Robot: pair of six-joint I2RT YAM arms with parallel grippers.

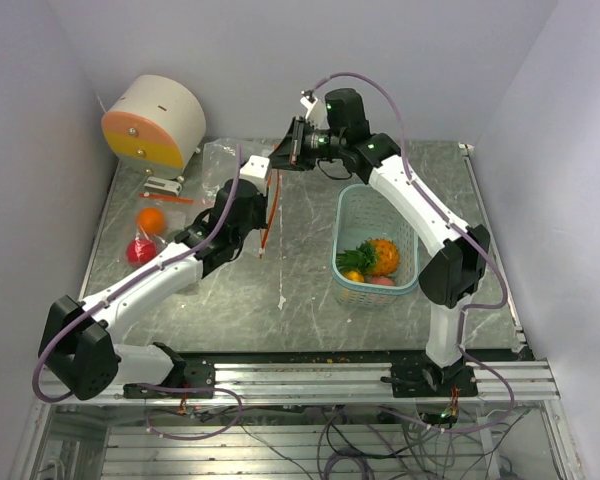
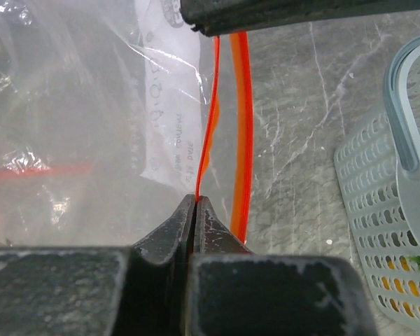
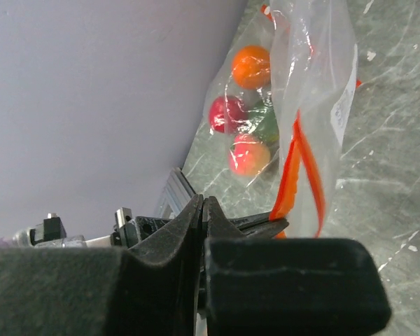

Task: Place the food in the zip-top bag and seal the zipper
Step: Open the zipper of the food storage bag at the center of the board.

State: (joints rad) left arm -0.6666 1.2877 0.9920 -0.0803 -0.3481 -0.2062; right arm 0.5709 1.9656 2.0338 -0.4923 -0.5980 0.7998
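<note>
A clear zip-top bag (image 1: 205,190) with an orange zipper (image 1: 269,215) is held up over the table's middle left. My left gripper (image 2: 196,199) is shut on one lip of the zipper (image 2: 208,119); the other lip (image 2: 239,126) hangs free beside it. Inside another bag, lying on the table at the left, are an orange fruit (image 3: 250,66), a red one (image 3: 227,113), a green piece (image 3: 266,126) and a peach one (image 3: 248,155). My right gripper (image 3: 203,201) is shut beside the left fingers (image 3: 266,225), with nothing seen between its jaws. More food (image 1: 380,257), orange, leafy green and yellow, lies in the teal basket (image 1: 352,210).
A round white, orange and yellow drum (image 1: 155,122) stands at the back left, with a small white object (image 1: 165,185) in front of it. The basket (image 2: 399,210) is just right of the bag. Walls close in on the left, back and right.
</note>
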